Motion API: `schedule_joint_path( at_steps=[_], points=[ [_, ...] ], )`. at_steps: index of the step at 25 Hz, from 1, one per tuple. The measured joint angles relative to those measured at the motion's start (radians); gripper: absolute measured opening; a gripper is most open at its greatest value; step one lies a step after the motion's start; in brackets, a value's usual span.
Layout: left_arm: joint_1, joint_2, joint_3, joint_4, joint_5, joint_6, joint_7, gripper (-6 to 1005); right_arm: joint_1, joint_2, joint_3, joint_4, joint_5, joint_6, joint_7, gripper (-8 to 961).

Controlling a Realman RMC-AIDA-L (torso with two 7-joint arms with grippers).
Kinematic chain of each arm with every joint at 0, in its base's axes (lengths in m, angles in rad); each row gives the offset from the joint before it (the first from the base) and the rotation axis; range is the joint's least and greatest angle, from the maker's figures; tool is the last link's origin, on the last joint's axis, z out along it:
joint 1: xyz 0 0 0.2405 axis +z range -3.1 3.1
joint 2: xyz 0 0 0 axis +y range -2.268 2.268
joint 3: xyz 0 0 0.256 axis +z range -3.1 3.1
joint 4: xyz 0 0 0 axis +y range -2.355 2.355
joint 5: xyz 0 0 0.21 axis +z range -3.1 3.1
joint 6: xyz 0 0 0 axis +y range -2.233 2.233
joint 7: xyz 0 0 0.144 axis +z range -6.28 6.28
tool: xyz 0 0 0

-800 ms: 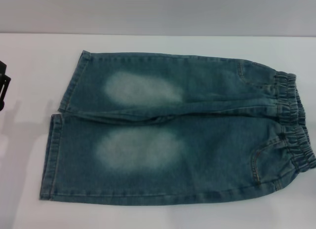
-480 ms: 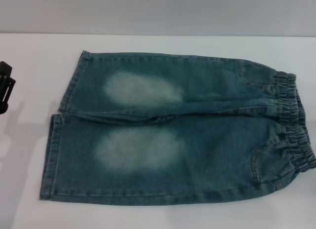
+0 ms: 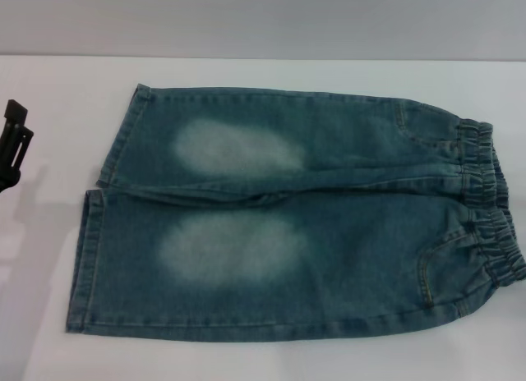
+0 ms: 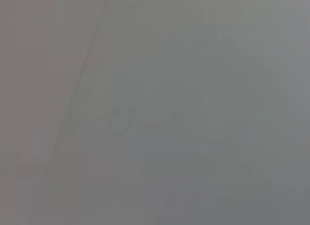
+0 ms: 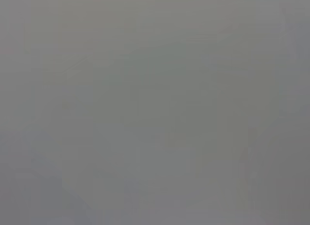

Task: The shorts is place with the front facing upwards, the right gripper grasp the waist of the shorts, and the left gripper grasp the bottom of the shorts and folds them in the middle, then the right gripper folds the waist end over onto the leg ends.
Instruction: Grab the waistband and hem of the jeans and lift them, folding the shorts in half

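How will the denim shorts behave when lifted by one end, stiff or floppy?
Likely floppy: the shorts lie flat on the table with soft creases between the legs, so they should drape and sag. The gathered waist looks thicker, probably easier to pinch than the flat leg ends. Denim looks fairly heavy, unlikely to flutter.

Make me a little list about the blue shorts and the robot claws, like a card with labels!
shorts: blue-green denim shorts, spread flat, front side up, on the white table
waist: the ruffled waist, at the robot's right
leg ends: the two flat hemmed leg ends, at the robot's left
pale patches: two, one on each leg
left pincer: the left pincer at the table's left edge, apart from the shorts, holding nothing
right pincer: not in view
folded yet: no
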Motion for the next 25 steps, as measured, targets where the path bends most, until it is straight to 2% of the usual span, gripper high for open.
schedule_joint_path(
  at_steps=[7,12,15,17,21,22,25],
  points=[
    [-0.015,0.008,0.046,0.028,0.008,-0.001,-0.074,831,0.008,0.000,-0.023,-0.003,-0.009,0.019,-0.007,748],
    [-0.090,0.018,0.126,0.181,0.073,0.051,-0.299,831,0.029,-0.001,-0.042,-0.007,-0.010,0.071,-0.008,748],
    [-0.142,0.027,0.207,0.288,0.092,0.107,-0.443,831,0.042,-0.001,-0.050,-0.007,-0.011,0.088,-0.008,749],
    [-0.173,0.043,0.270,0.339,0.094,0.129,-0.556,831,0.050,-0.001,-0.051,-0.004,-0.011,0.094,-0.008,749],
    [-0.232,0.095,0.423,0.425,0.095,0.146,-0.807,831,0.055,-0.001,-0.051,-0.004,-0.011,0.102,-0.008,749],
    [-0.250,0.114,0.496,0.459,0.094,0.157,-0.898,831,0.055,-0.001,-0.051,-0.004,-0.011,0.103,-0.008,749],
    [-0.280,0.151,0.668,0.549,0.094,0.202,-1.104,831,0.050,-0.002,-0.050,-0.010,-0.011,0.107,-0.009,749]
  ],
)
